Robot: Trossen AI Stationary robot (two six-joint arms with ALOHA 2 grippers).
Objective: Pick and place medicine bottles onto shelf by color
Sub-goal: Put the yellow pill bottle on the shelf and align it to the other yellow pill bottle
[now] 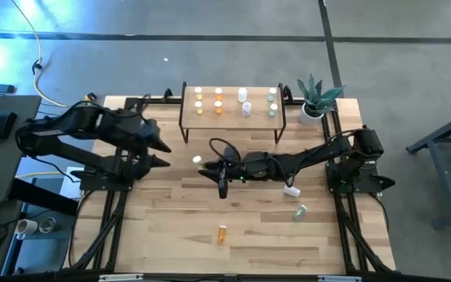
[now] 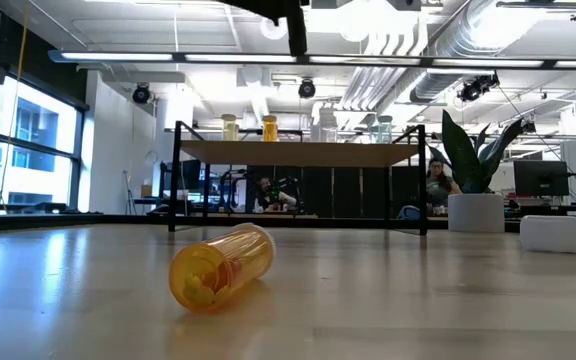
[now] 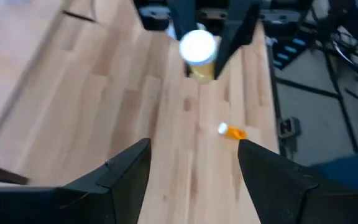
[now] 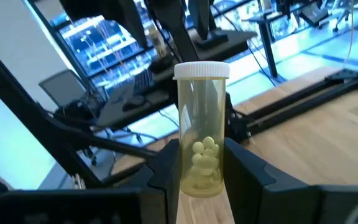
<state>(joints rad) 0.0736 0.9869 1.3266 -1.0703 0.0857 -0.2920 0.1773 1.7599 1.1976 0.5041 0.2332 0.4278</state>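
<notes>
Your right gripper fingers were clamped on yellow bottle, upright between them, white cap above fingertips. Your left gripper fingers stood apart, empty, well left of it. You had eight bottles on shelf beyond fingers; three loose ones on table: white bottle and greenish bottle near right arm, orange bottle nearer front edge.

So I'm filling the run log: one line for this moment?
right end effector: shut on clear capped pill bottle | left end effector: open, empty
</notes>
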